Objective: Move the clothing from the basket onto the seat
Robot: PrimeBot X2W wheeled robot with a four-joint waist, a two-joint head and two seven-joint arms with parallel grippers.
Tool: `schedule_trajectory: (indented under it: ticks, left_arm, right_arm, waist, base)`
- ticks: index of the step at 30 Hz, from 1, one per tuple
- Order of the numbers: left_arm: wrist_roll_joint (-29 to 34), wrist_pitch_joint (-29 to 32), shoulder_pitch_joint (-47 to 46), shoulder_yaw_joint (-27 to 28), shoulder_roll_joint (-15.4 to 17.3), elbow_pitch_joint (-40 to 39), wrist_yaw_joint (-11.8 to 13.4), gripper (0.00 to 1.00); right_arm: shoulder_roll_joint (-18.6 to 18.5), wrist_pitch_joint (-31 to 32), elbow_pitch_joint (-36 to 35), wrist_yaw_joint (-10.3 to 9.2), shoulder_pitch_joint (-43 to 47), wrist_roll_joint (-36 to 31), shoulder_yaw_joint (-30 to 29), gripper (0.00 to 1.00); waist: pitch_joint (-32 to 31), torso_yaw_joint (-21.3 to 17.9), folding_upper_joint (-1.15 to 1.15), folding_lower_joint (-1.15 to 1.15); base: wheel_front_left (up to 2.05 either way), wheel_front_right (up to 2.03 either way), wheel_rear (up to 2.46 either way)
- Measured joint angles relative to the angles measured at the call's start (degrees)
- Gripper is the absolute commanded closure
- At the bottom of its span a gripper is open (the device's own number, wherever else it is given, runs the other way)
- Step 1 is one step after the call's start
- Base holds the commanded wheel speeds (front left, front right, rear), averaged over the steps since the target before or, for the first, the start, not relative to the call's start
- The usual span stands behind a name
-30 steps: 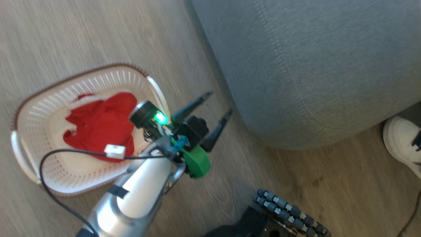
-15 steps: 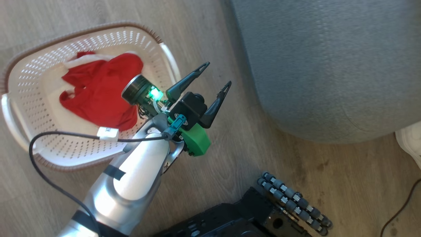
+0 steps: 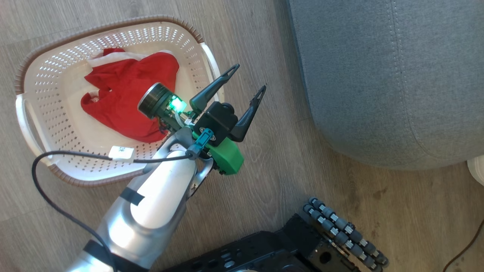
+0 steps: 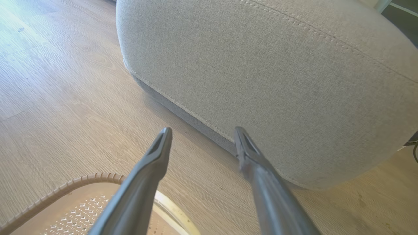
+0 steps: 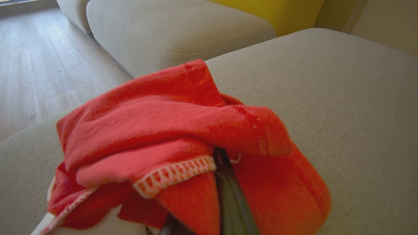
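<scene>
Our camera is panning while we are hovering the left gripper (image 3: 249,77), jaws released, right of the clothing (image 3: 124,94) in the basket (image 3: 45,87), right gripper (image 5: 225,182) clenching red cloth (image 5: 169,124).

head view: shifted, sharper (camera moved) | left tool (image 3: 250,77): nearer basket (image 3: 49,113)

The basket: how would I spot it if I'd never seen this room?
Find the big grey seat on the wooden floor. Just beside its rounded corner sits the basket: cream, perforated plastic with a brown woven-look rim, holding red clothing.
</scene>
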Motion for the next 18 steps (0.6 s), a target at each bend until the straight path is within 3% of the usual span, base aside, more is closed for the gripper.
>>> schedule_trajectory:
  ticks: [2,3,4,18]
  left_arm:
    - [-0.30,0.00,-0.03,0.15,-0.02,-0.36,0.31,0.00]
    - [-0.30,0.00,-0.03,0.16,-0.04,-0.38,0.55,0.00]
    - [-0.30,0.00,-0.03,0.20,-0.05,-0.38,0.60,0.00]
    - [-2.14,0.00,1.34,0.47,-0.29,-1.63,0.46,0.00]
  right_arm:
    - [-0.15,0.94,1.45,0.00,-1.15,1.15,1.68,0.95]
    - [-0.34,0.92,1.70,0.00,-1.59,1.37,2.49,0.53]
    - [-0.62,0.80,1.90,0.00,-2.05,1.36,3.47,0.00]
    - [-2.59,-0.76,3.75,0.00,-1.40,3.97,11.20,0.00]
  waist:
    - [-0.04,0.04,0.00,0.00]
    - [-0.08,0.03,0.00,0.00]
    - [-0.13,0.01,0.00,0.00]
    - [-7.18,0.25,0.00,0.00]
  base:
    - [0.00,0.00,0.00]
    - [0.00,0.00,0.00]
    - [0.00,0.00,0.00]
    - [0.00,0.00,0.00]
